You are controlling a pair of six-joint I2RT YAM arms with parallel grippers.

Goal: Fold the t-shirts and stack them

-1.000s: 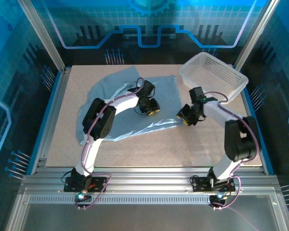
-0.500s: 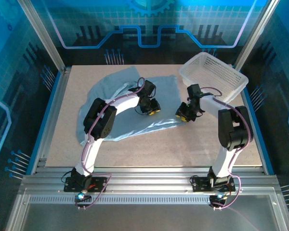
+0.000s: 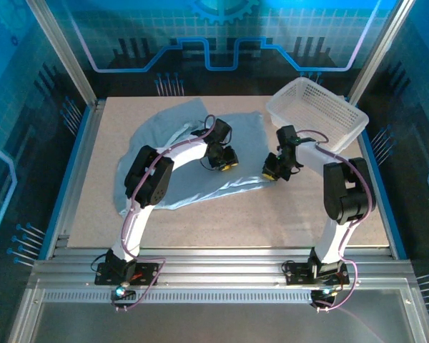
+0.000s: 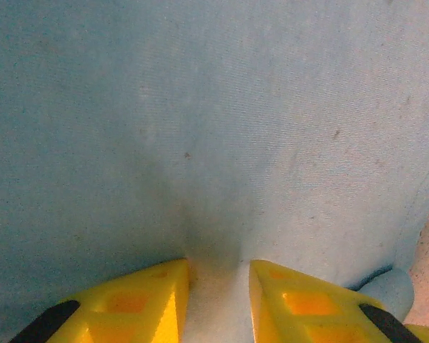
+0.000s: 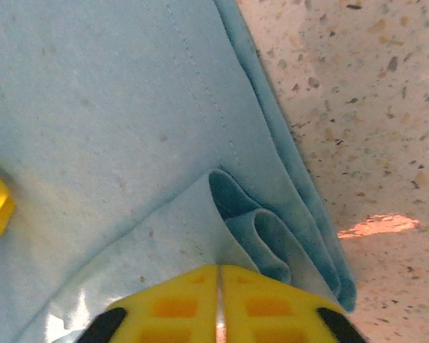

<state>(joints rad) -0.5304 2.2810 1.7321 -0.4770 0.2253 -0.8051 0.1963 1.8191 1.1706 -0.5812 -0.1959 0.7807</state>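
Right gripper (image 5: pixel 218 271) (image 3: pixel 273 171): yellow fingers pressed together, pinching the rumpled, doubled right edge of the t-shirt (image 5: pixel 93 107), where small folds bunch at the tips. Left gripper (image 4: pixel 218 268) (image 3: pixel 225 163): fingers apart, tips down on the cloth (image 4: pixel 214 107), which puckers slightly in the gap between them. The pale grey-blue shirt (image 3: pixel 236 136) lies spread and creased across the far-left and middle of the speckled table (image 3: pixel 272 221), under both grippers. A white lattice basket (image 3: pixel 318 111) stands tilted at the far right corner, near the right arm and apart from the shirt.
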